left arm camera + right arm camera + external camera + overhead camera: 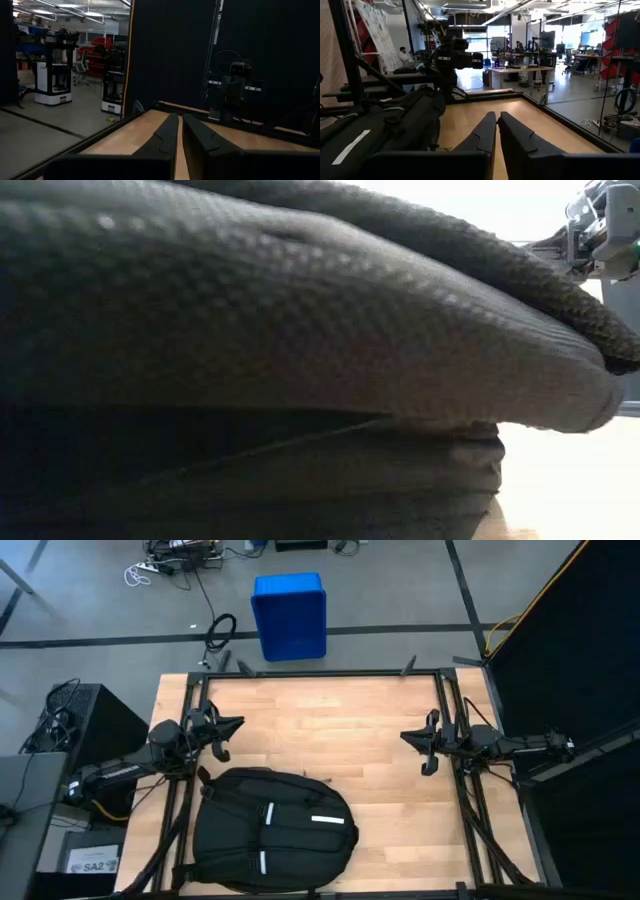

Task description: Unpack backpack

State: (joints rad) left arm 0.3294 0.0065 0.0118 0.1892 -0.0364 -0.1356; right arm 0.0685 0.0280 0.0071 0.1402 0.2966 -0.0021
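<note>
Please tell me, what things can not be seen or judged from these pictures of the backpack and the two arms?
- What is inside the backpack: high view, its closed fabric covers everything.
- The table beyond it: low view, the backpack fills almost the whole picture.
- The backpack in the left wrist view: that camera looks past the shut left gripper toward the right arm.
- The backpack's zippers: right wrist view, past the shut right gripper, too small.

Even overhead light, low view blurred close
</note>
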